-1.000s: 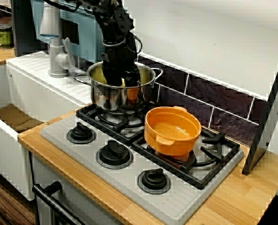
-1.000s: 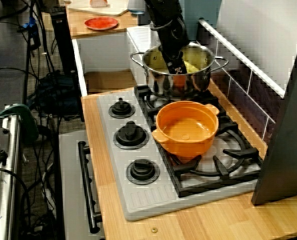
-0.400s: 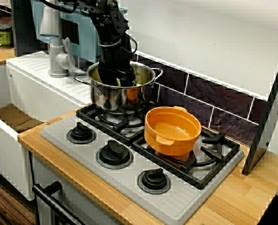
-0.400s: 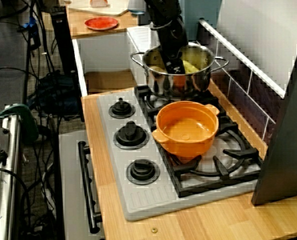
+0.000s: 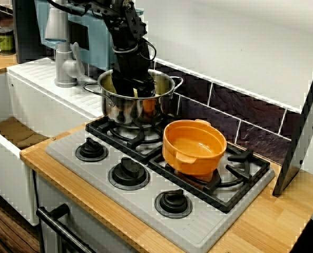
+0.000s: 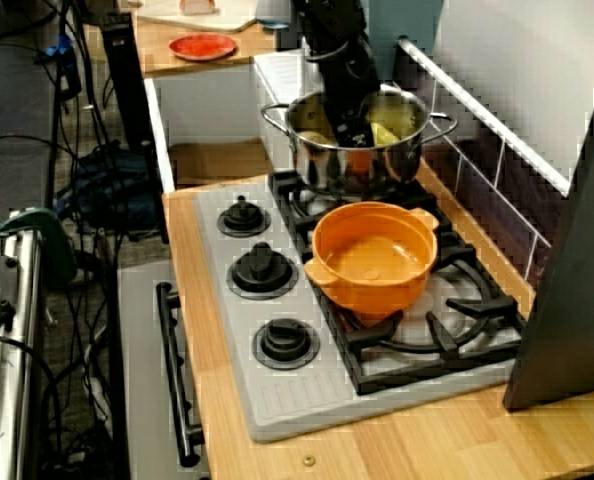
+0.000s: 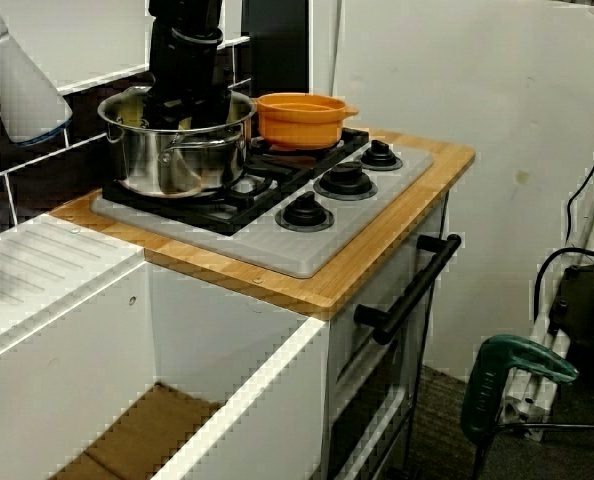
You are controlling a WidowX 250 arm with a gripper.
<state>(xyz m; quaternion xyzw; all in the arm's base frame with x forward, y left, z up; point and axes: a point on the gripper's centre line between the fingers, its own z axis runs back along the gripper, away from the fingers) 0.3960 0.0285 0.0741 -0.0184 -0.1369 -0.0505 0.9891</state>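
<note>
Pot (image 5: 124,108) is sitting on the stove (image 5: 93,164), just beside the orange bowl (image 5: 193,148). Your gripper (image 5: 135,90) is hanging inside it near a yellow lump (image 6: 385,131). Its fingers are spread, not pinching.

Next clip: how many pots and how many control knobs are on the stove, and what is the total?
Pots: 2 (steel pot, orange pot)
Control knobs: 3
Total: 5
</note>
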